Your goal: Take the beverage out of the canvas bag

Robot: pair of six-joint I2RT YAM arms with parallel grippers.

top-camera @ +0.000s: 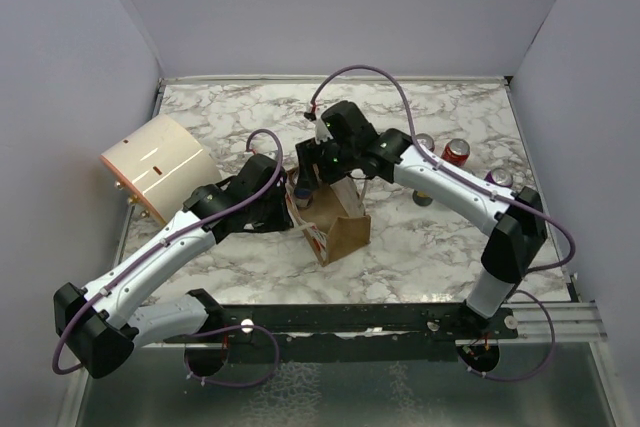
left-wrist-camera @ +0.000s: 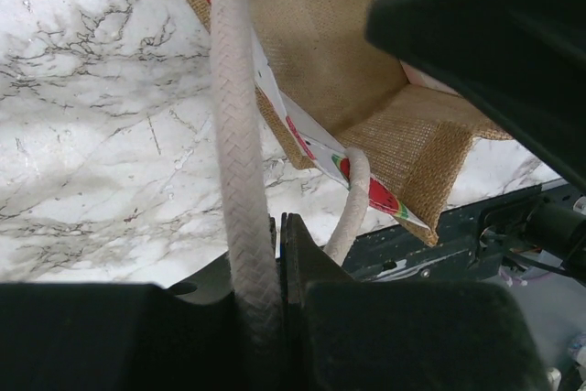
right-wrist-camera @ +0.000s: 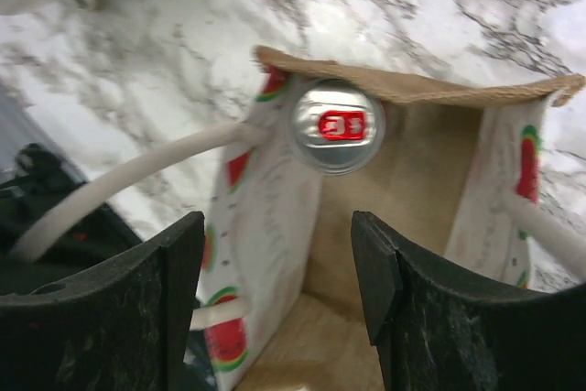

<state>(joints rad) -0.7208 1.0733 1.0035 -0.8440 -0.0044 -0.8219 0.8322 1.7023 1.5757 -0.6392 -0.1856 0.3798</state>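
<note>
Right wrist: beverage can (right-wrist-camera: 336, 125) inside canvas bag (right-wrist-camera: 417, 157); left wrist: handle (left-wrist-camera: 240, 135) pinched.

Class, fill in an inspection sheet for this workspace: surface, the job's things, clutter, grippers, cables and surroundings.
Surface: white marble table with grey veins.
Job's things: small brown canvas bag with white rope handles, mid-table, mouth open; silver-topped beverage can with red tab upright inside it.
Clutter: large cream cylinder at the left; red can and a few silver-topped cans at the right.
Grippers: left gripper shut on one white rope handle; right gripper open over the bag's mouth, not on the can.
Cables: purple cables loop along both arms.
Surroundings: plain pale walls on three sides; black rail at the near edge.
</note>
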